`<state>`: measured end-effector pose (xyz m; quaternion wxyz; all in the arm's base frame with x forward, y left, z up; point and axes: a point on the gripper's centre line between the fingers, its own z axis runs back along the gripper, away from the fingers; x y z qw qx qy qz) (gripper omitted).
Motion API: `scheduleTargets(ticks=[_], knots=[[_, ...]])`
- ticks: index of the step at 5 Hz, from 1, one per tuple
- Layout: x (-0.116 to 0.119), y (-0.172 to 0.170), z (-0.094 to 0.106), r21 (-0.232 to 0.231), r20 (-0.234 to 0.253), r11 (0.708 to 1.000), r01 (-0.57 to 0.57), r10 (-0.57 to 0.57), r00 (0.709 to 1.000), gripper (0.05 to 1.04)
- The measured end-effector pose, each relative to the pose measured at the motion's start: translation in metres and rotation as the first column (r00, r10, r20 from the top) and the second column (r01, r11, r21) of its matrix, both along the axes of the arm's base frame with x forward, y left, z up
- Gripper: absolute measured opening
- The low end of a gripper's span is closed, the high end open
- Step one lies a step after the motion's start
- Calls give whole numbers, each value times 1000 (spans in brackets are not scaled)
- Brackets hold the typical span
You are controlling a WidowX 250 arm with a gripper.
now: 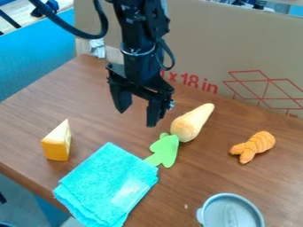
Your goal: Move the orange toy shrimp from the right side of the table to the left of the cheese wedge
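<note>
Camera view: hand (pixel 137 116) clear of parsnip (pixel 190 124)

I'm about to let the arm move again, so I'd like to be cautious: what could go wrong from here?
The open gripper hangs close to the parsnip; lowered carelessly, it might knock that tapered root and set it rolling. The parsnip's green top meets the cloth, so moving one may drag the other. The cheese lies flat with its narrow end to the back and could shift if bumped.
</note>
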<state>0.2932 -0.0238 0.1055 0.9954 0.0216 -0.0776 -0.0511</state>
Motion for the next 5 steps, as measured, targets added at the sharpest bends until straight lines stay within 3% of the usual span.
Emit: scheduleTargets(ticks=[1, 2, 4, 5], knots=[[-2, 0, -7, 3, -27, 1000, 1, -1, 1000, 1005], [19, -36, -7, 11, 21, 992, 127, -127, 992, 1005], [49, -118, 11, 26, 113, 932, 360, -361, 926, 1005], [64, -138, 4, 8, 116, 901, 434, -432, 894, 1005]])
